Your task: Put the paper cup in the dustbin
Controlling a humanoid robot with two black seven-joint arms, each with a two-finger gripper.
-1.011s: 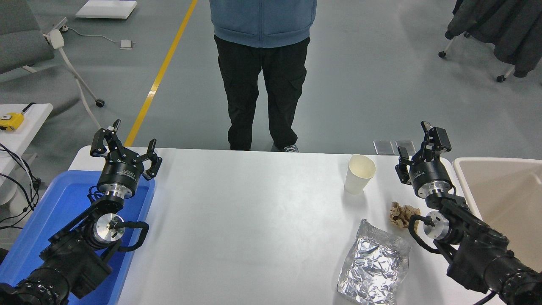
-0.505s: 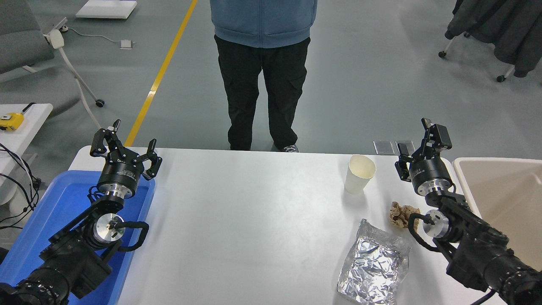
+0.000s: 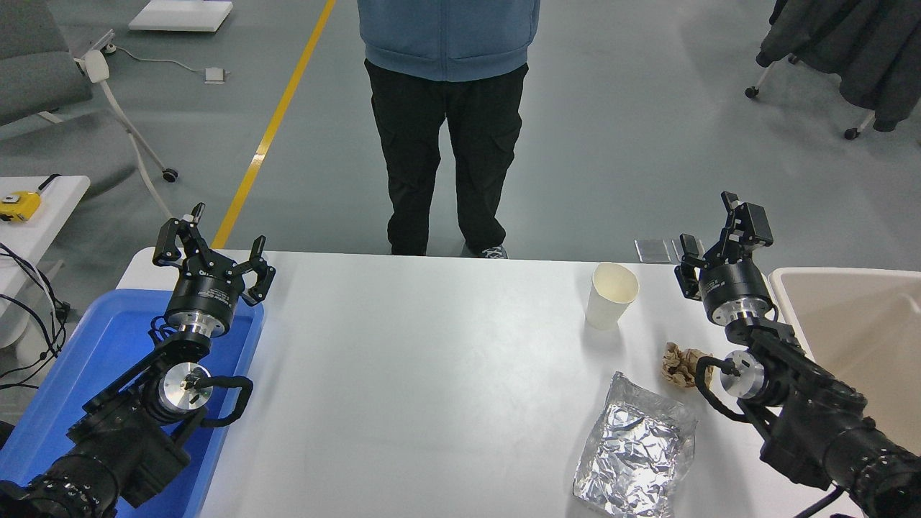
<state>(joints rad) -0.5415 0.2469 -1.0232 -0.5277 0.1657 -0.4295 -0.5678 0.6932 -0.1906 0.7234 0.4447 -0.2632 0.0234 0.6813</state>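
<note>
The white paper cup (image 3: 610,296) stands upright on the white table (image 3: 432,374), at the far right part. My right gripper (image 3: 716,232) is open and empty, raised to the right of the cup and apart from it. The beige dustbin (image 3: 856,338) stands at the table's right edge, just right of my right arm. My left gripper (image 3: 210,248) is open and empty, parked at the lower left over the blue tray.
A crumpled brown paper wad (image 3: 681,364) lies near the cup, beside my right arm. A crinkled silver foil (image 3: 633,446) lies at the front right. A blue tray (image 3: 79,367) sits at the left. A person (image 3: 447,122) stands at the far side.
My right gripper has risen and moved slightly away from me and to the right. The cup, the wad, the foil and my left arm have not moved.
</note>
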